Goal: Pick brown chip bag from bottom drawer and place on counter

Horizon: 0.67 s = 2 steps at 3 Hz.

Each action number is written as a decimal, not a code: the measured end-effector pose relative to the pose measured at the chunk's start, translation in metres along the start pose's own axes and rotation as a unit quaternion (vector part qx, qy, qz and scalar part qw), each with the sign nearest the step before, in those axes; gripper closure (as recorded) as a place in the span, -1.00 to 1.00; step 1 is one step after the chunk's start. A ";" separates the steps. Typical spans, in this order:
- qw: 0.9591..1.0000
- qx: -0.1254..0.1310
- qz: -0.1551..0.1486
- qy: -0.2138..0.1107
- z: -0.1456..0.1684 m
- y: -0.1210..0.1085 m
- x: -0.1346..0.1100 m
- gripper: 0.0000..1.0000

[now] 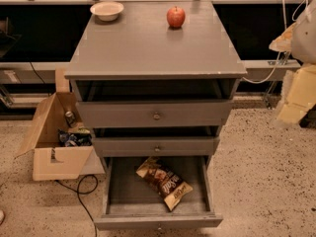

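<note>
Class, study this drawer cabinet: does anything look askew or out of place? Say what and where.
The brown chip bag lies diagonally in the open bottom drawer. A cardboard box with splayed flaps sits on the floor left of the cabinet. The hand hangs at the right edge, away from the drawers.

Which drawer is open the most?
The bottom drawer, pulled far out with the brown chip bag inside; the other two barely stick out. The gripper hangs far right.
</note>
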<state>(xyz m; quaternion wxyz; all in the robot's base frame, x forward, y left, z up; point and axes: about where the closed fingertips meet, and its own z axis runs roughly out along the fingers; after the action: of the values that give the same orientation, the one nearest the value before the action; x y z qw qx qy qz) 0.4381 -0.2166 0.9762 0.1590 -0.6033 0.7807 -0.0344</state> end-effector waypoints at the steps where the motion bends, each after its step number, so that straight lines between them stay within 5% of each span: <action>1: 1.000 0.002 0.000 -0.004 0.000 0.000 -0.002 -1.00; 2: 0.999 -0.015 0.021 -0.037 0.026 0.016 -0.007 -1.00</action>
<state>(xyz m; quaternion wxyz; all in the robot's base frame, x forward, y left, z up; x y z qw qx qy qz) 0.4326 -0.2023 0.9494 0.1796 -0.5897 0.7874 0.0029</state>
